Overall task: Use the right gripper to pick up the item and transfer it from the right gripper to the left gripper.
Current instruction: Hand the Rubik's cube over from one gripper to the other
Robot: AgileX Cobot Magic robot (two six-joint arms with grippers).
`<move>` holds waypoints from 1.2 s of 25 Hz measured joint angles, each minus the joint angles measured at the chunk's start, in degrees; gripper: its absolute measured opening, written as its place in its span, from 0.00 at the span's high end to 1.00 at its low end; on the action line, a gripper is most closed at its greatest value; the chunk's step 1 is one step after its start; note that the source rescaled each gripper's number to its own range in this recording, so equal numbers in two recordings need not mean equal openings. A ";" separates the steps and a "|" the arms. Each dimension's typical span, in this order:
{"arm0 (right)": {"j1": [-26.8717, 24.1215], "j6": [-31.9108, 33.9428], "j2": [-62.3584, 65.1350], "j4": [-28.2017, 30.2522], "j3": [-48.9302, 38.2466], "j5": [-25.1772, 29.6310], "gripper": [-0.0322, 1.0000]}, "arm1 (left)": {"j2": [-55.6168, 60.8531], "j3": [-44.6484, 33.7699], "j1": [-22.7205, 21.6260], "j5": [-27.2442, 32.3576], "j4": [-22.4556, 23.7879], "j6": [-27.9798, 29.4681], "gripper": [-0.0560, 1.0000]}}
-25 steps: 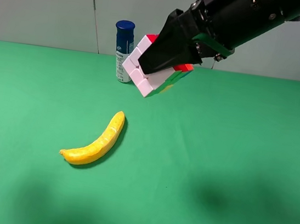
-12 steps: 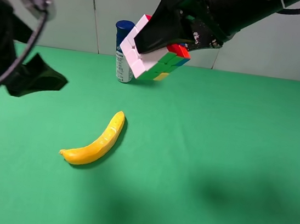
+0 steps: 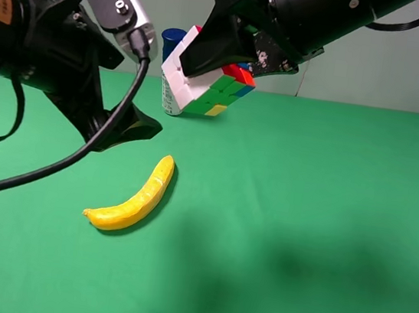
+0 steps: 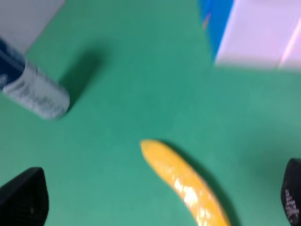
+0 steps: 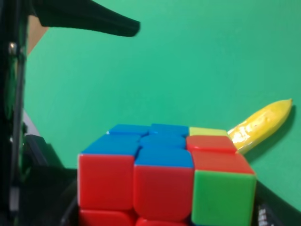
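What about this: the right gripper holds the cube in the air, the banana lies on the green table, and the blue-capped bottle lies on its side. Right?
No. The blue-capped bottle stands upright, as the exterior high view shows. The rest holds: the right gripper holds the cube in the air and the banana lies on the green table.

A clear gap of air lies between the left gripper and the cube clamped by the right gripper — the bottle stands close behind it. The banana lies on the table below, with open green to its right.
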State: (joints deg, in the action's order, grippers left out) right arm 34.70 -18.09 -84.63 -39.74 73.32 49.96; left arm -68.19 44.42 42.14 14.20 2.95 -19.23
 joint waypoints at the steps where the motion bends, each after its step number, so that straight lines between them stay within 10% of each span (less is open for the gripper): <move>1: 0.00 0.00 -0.26 -0.23 0.00 -0.05 0.96 | -0.02 0.00 0.00 -1.02 0.28 0.00 0.03; 30: 0.00 -4.30 -1.07 -8.39 0.18 0.99 0.96 | -0.12 0.00 3.75 -9.97 0.83 -0.12 0.04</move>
State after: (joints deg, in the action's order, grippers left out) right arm 34.70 -22.39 -85.70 -48.14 73.51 50.95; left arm -68.31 44.42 45.88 4.23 3.78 -19.35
